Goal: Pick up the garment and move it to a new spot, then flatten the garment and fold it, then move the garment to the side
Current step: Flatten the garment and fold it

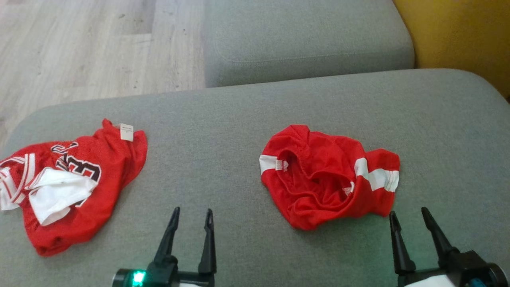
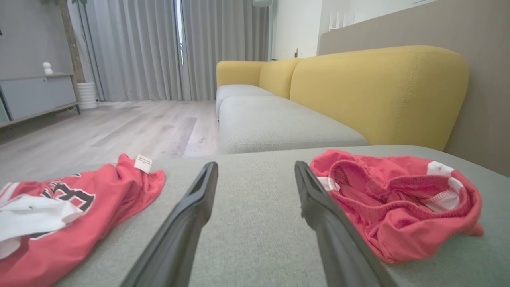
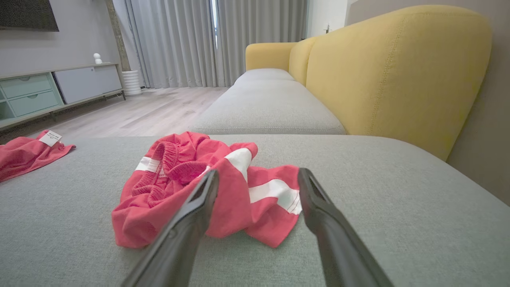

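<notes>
At the left edge of the head view the red jersey [image 1: 79,179] is cut off, and its black number is partly covered by a white fold. The print on its label [image 1: 126,132] is too small to be read. The left hand [image 1: 192,209] and right hand [image 1: 408,211] are cropped by the bottom edge.

black 3 on red jersey [image 1: 113,159], tag [image 1: 126,132] unreadable
</notes>
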